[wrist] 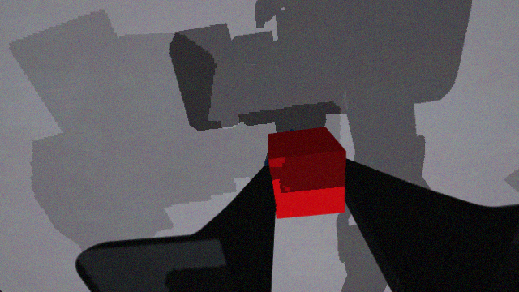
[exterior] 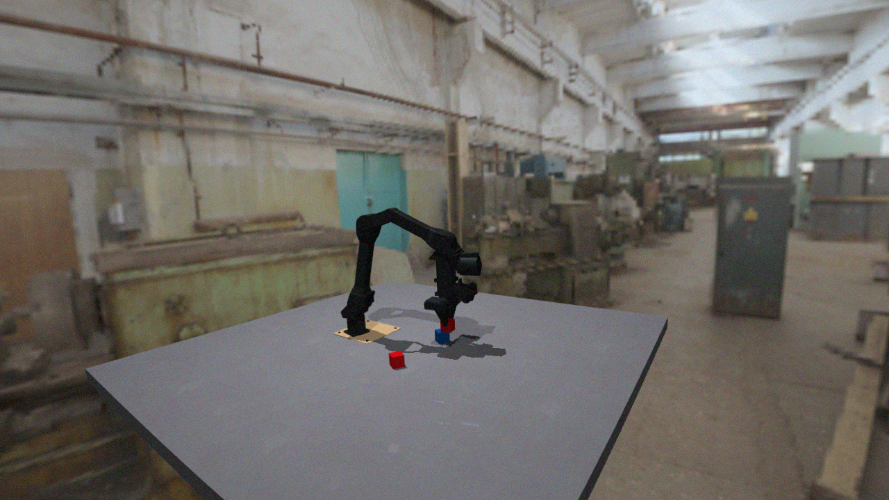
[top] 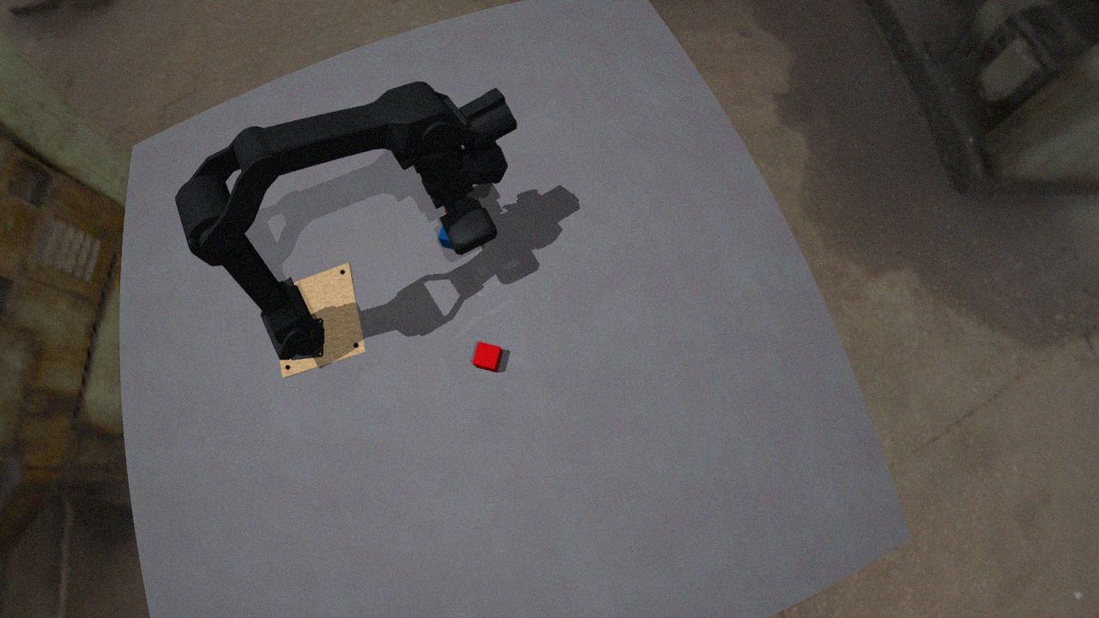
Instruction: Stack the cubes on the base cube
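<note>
While clamped on one red cube (wrist: 306, 172) between both black fingers, hangs gripper (wrist: 308, 191) straight down over the blue base cube (exterior: 442, 336); seen from the wrist, only a sliver of blue at the held cube's nine o'clock edge; from the exterior view, held cube right above the blue one, contact or gap impossible to tell; at the base cube's seven o'clock on the grey table (top: 615, 461), well apart, lies the second red cube (top: 487, 355), flat and untouched; farther toward nine o'clock, stands on a tan base plate (top: 343, 286) the arm's foot.
</note>
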Controlling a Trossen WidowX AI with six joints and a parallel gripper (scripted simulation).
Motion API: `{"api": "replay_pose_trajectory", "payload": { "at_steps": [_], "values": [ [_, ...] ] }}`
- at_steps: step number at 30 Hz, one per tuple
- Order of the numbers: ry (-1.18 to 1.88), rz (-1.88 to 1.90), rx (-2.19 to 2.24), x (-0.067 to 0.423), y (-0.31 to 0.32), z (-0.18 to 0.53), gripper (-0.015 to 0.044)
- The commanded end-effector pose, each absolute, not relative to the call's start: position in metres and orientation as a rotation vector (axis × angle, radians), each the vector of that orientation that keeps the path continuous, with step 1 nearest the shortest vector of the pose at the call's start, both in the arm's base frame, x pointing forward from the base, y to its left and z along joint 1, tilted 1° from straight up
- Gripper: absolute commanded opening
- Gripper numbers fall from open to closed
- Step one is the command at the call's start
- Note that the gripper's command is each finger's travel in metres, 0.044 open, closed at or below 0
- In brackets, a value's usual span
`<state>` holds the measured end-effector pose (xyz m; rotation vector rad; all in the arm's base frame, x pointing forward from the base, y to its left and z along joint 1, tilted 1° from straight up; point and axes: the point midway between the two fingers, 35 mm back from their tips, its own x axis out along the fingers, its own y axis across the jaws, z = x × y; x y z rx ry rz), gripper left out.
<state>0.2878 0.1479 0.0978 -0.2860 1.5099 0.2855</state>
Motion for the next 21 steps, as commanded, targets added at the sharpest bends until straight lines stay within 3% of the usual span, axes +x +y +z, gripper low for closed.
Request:
{"api": "replay_pose_trajectory", "payload": {
  "at_steps": [1, 21],
  "values": [
    [1.509, 0.284, -0.288, 0.288, 0.148, 0.097, 0.0205],
    [1.51, 0.286, -0.286, 0.287, 0.148, 0.12, 0.0205]
  ]
}}
